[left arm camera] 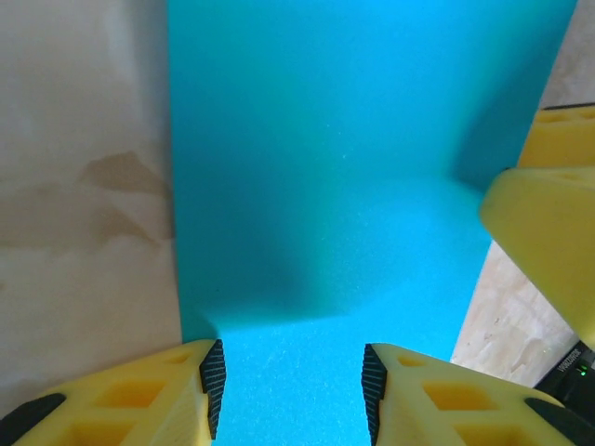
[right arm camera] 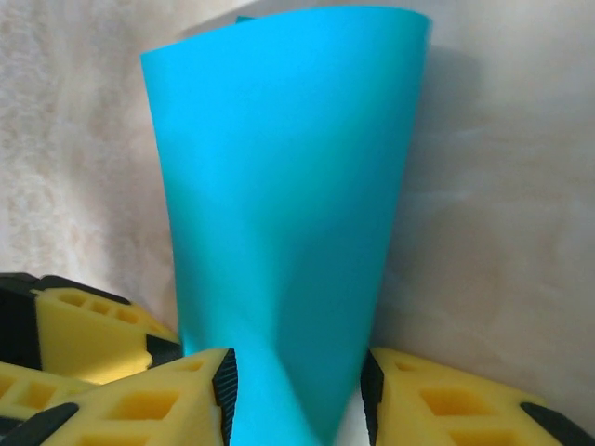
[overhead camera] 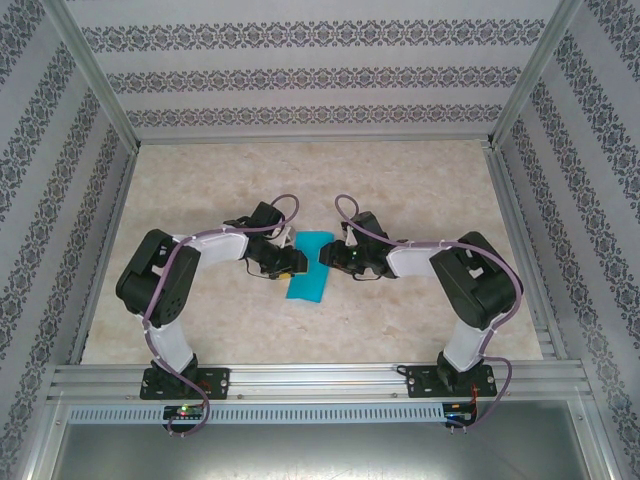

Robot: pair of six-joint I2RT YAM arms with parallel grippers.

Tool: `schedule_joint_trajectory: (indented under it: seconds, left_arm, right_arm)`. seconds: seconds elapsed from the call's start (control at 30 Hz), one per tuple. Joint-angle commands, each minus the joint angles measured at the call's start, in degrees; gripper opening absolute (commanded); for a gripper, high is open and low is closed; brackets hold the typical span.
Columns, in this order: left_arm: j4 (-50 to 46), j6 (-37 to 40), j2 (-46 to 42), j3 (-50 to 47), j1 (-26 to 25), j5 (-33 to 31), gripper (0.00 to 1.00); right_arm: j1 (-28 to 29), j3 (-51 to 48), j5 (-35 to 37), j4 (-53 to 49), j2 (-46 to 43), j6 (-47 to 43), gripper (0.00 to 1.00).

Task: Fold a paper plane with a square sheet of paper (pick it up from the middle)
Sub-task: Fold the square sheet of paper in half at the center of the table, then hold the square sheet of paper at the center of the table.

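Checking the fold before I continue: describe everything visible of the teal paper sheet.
The teal paper sheet is plain, thin and matte, a narrow oblong in outline, near the middle of the marbled table. In the left wrist view it lies flat with a straight left edge; in the right wrist view it bows upward. It passes between the parted fingers of the left gripper and right gripper; contact is unclear.

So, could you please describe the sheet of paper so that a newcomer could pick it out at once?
Start from the pale marbled table and go to its middle. There, between the left gripper and the right gripper, which face each other, lies the square sheet of paper, a narrow oblong from above. It is the one teal-blue thing on that beige surface.
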Motion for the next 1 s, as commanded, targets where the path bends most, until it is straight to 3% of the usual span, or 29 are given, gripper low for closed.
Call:
schedule_joint_trajectory:
  seconds: [0.0,0.23,0.6,0.97]
  left_arm:
    - [1.5,1.5,1.0,1.0,-0.9,-0.8,0.47]
    - [1.3,1.6,1.6,2.3,-1.3,-0.9,0.47]
    - [-0.9,3.3,2.4,4.6,-1.4,-0.7,0.50]
    - [-1.8,4.0,3.3,6.9,-1.4,0.3,0.51]
  right_arm:
    - [-0.4,2.2,5.9,-8.9,-2.7,-4.5,0.44]
    - [0.4,8.2,11.6,-17.9,-2.2,-9.2,0.48]
    - [1.8,17.0,18.8,-23.1,4.4,-13.2,0.54]
    - [2.2,20.7,23.5,-27.4,8.5,-15.2,0.51]
